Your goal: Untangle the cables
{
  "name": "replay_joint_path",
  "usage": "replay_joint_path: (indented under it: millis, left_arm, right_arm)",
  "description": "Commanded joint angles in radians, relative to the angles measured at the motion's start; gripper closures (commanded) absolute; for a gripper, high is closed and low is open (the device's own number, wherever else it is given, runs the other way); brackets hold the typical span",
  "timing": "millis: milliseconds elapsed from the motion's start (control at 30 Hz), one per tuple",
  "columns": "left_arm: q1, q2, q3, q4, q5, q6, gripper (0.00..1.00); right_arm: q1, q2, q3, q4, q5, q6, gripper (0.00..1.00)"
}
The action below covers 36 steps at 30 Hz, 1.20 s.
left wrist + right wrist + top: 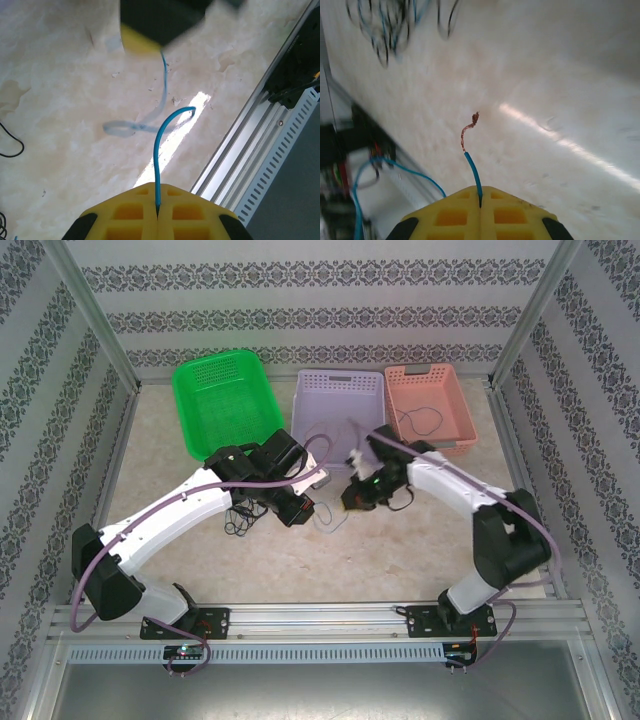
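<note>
Left wrist, fingers [125,216] pinching blue cable [158,150], rail [240,150] beside (black cable [15,144] nearby)

Bright, even light falls from overhead. The top view is sharp except for the motion-blurred right arm, and shadows on the pale table [400,560] are soft. In the left wrist view a white streak of glare crosses the table, part of the blue wire [158,160] is a pale, fuzzy blur, and the dark shape [160,17] at the top edge is out of focus. The right wrist view is smeared, with the tangle of cables [385,25] and the left edge blurred.
</note>
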Motion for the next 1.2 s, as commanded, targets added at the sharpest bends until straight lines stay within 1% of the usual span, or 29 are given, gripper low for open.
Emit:
replay_joint_path:
  millis: [0,67,200,267,400,567,633,733,867,967,1033,1167]
  left_arm:
    - [-0.029,-0.028,-0.028,-0.01,0.016,-0.007,1.0]
    - [-0.04,-0.025,-0.042,0.01,0.018,-0.017,1.0]
    - [-0.073,0.007,-0.042,0.048,0.012,-0.047,1.0]
    - [-0.091,0.025,-0.043,0.067,0.003,-0.062,1.0]
    - [-0.126,0.062,-0.061,0.133,-0.029,-0.109,1.0]
    - [-0.192,0.105,-0.058,0.218,-0.062,-0.158,1.0]
    - [-0.228,0.118,-0.053,0.24,-0.084,-0.171,1.0]
    - [-0.256,0.127,-0.045,0.253,-0.139,-0.188,1.0]
    - [-0.259,0.101,-0.016,0.267,-0.244,-0.229,1.0]
    - [-0.259,0.077,0.016,0.269,-0.308,-0.23,1.0]
    - [-0.259,0.066,0.03,0.273,-0.316,-0.218,1.0]
    - [-0.258,0.069,0.045,0.272,-0.307,-0.197,1.0]
  right_arm:
    - [-0.132,-0.118,0.068,0.041,0.108,0.118,1.0]
    - [-0.195,-0.136,0.132,0.041,0.128,0.141,1.0]
    - [-0.283,-0.127,0.29,0.051,0.184,0.19,1.0]
    - [-0.317,-0.112,0.381,0.058,0.204,0.217,1.0]
    - [-0.365,-0.083,0.507,0.155,0.196,0.308,1.0]
    - [-0.368,-0.065,0.587,0.283,0.22,0.427,1.0]
    - [-0.369,-0.063,0.604,0.314,0.234,0.463,1.0]
    - [-0.364,-0.047,0.642,0.325,0.214,0.475,1.0]
    - [-0.329,-0.047,0.673,0.3,0.173,0.42,1.0]
    - [-0.281,-0.087,0.665,0.269,0.189,0.347,1.0]
    - [-0.256,-0.123,0.65,0.25,0.215,0.304,1.0]
    - [-0.25,-0.188,0.602,0.251,0.289,0.291,1.0]
